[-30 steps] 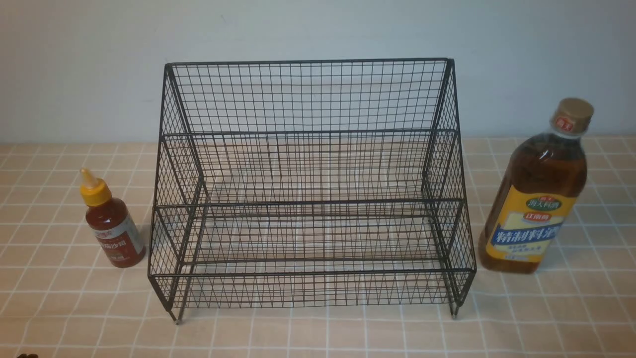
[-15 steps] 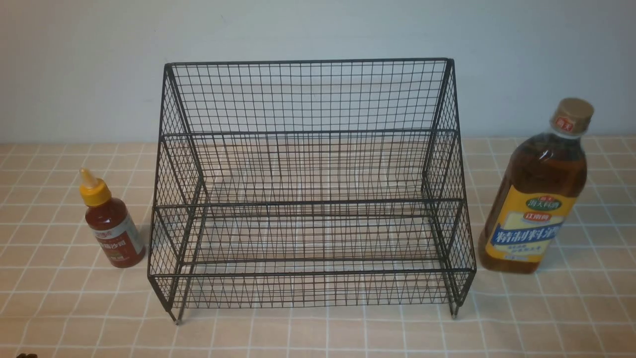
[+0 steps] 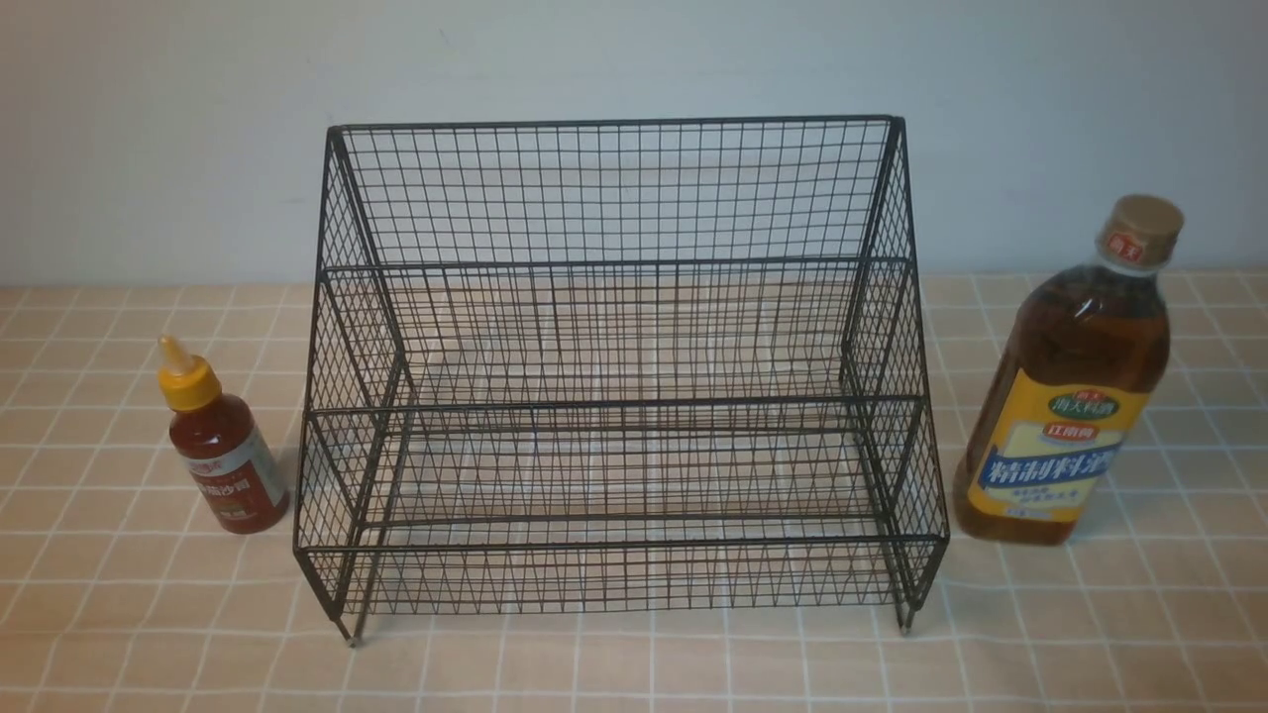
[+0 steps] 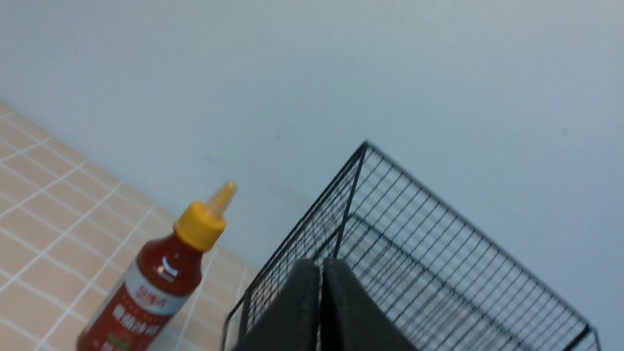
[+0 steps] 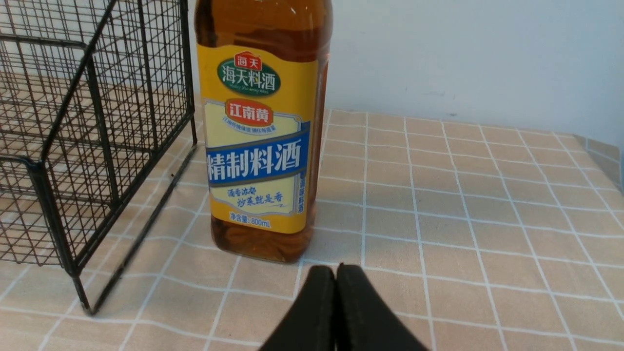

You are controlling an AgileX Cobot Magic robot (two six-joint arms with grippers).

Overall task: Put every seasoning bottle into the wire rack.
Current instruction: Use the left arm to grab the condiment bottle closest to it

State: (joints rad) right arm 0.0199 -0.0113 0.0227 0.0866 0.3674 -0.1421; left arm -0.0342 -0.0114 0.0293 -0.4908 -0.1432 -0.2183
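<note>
The dark fingertips of the left gripper (image 4: pixel 321 265), which poked into the near left corner of the front view a moment ago, with the red-sauce bottle (image 3: pixel 230 460) beyond them and the wire rack (image 3: pixel 624 404) beyond and to their right, have now slipped out of that view, and checked tablecloth (image 3: pixel 54 693) shows where they were.

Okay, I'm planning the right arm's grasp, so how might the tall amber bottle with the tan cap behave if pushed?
The tall amber bottle with the tan cap would probably tip if pushed near its cap, being tall on a narrow base. Its smooth, glossy sides may slip. Nearly full of liquid, it is likely heavy.
</note>
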